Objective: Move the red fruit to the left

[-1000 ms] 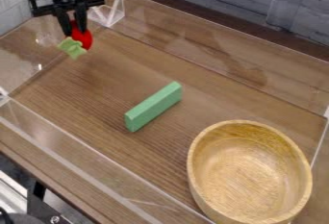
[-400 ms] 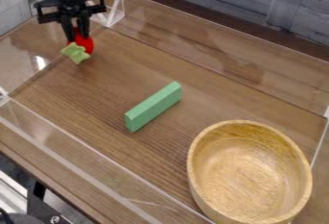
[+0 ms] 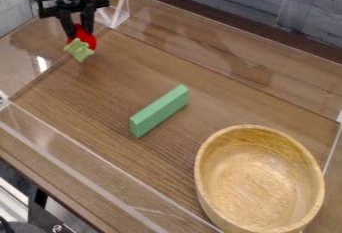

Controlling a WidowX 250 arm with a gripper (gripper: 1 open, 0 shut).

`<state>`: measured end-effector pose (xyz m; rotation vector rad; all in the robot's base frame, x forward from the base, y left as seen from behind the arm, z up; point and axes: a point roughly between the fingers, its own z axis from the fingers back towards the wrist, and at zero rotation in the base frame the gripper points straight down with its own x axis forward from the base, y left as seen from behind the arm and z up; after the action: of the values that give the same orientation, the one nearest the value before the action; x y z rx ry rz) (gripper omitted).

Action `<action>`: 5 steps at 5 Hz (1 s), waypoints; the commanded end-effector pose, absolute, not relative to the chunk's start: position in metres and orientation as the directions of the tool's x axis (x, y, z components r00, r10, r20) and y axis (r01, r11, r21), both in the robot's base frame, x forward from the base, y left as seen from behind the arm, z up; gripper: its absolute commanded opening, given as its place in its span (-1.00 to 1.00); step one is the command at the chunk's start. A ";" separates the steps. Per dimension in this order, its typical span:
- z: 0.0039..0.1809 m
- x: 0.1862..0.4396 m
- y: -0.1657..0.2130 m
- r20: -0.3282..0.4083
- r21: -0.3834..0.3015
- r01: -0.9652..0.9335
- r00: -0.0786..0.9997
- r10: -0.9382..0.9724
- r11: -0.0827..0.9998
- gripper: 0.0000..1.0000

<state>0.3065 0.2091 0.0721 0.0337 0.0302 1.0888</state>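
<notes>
The red fruit [image 3: 83, 46] is seen directly beneath the tool [image 3: 79, 29] at the far-left end of the tabletop [image 3: 227, 67], green cap turned to the tool's left; it is still gripped. The wooden bowl [image 3: 259, 181], well off toward the near right, is seen empty, and the green block [image 3: 159, 110] lies between.
</notes>
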 end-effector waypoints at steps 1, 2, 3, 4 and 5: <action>0.098 0.317 0.213 0.046 0.021 -0.907 0.422 0.905 0.421 1.00; 0.114 0.317 0.213 0.016 0.017 -0.925 0.380 0.925 0.380 1.00; 0.129 0.322 0.207 -0.005 0.023 -0.945 0.326 0.945 0.326 1.00; 0.134 0.326 0.203 -0.011 0.043 -0.964 0.262 0.965 0.262 1.00; 0.124 0.319 0.208 0.004 0.065 -0.972 0.227 0.974 0.226 -1.00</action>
<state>0.3179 0.2045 0.1073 0.0573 0.0948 1.3354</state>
